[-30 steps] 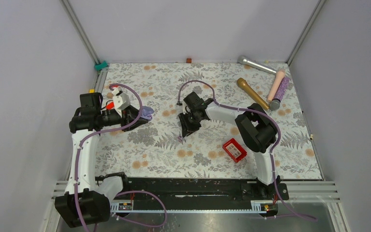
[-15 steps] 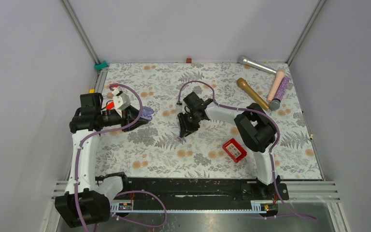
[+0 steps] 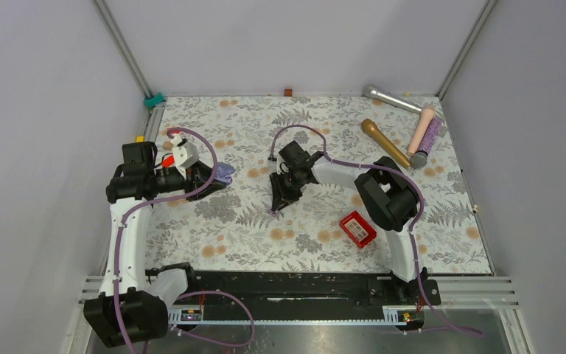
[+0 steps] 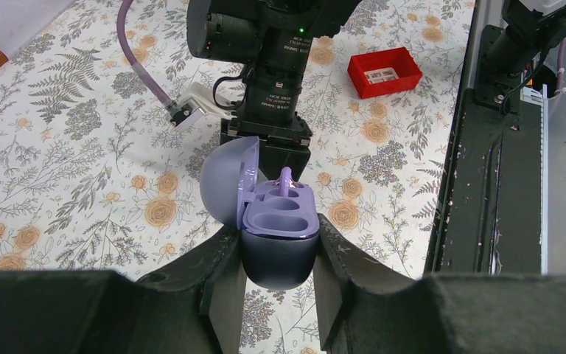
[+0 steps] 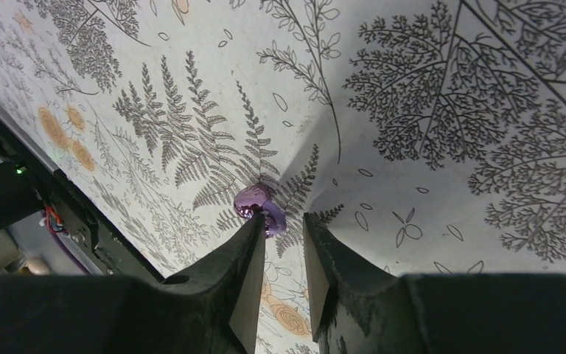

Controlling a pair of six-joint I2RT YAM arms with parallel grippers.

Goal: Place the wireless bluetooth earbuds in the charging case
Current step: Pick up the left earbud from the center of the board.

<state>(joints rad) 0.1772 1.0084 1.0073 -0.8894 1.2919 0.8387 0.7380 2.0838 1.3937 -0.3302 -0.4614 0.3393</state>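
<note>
My left gripper (image 4: 276,237) is shut on an open purple charging case (image 4: 280,254) and holds it above the mat, lid (image 4: 225,181) hinged to the left. One pale purple earbud (image 4: 286,182) sits in its far slot; the near slot is empty. In the top view the case (image 3: 224,173) is at the left. My right gripper (image 5: 284,220) points down at the mat, jaws narrowly apart. Another pale purple earbud (image 5: 254,200) lies on the mat at its left fingertip (image 5: 258,225), partly in the gap. The black earbuds are out of view.
A red box (image 3: 357,228) lies on the floral mat right of centre. Silver (image 3: 390,98), gold (image 3: 385,141) and pink-purple (image 3: 424,136) microphones lie at the back right. A small brown block (image 3: 288,92) sits at the back edge. A black rail (image 3: 302,287) runs along the near edge.
My right gripper has shifted slightly left. The left arm and the case have not moved.
</note>
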